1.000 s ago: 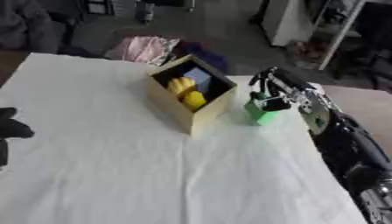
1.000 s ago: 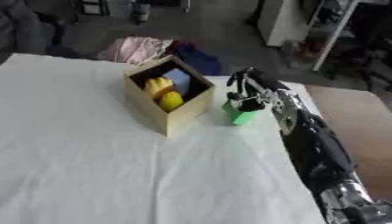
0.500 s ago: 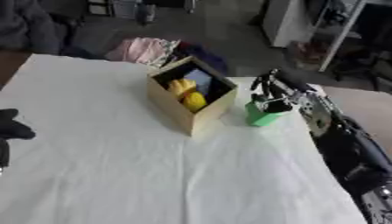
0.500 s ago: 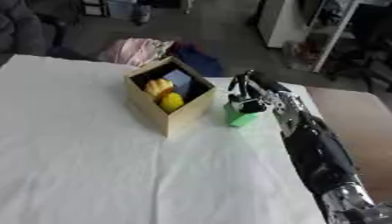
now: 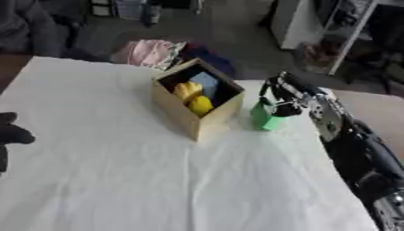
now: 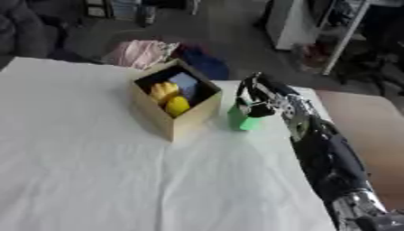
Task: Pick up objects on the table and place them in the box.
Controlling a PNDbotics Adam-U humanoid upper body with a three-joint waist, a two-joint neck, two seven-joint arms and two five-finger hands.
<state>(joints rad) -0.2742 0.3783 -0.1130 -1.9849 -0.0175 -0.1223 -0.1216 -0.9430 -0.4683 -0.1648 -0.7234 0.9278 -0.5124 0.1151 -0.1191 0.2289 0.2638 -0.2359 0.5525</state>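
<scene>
Right hand (image 5: 286,95): fingers curled down over the top of a green object (image 5: 265,118), which sits under the fingertips on the white tablecloth (image 5: 118,171), just beside the box; whether the object is lifted off the cloth cannot be told; box (image 5: 195,104): tan cardboard, open-topped, standing just left of the fingers, holding yellow items (image 5: 192,96) and a pale blue item (image 5: 207,82); left hand (image 5: 9,134): dark, at the view's left edge, finger state cannot be told.
</scene>
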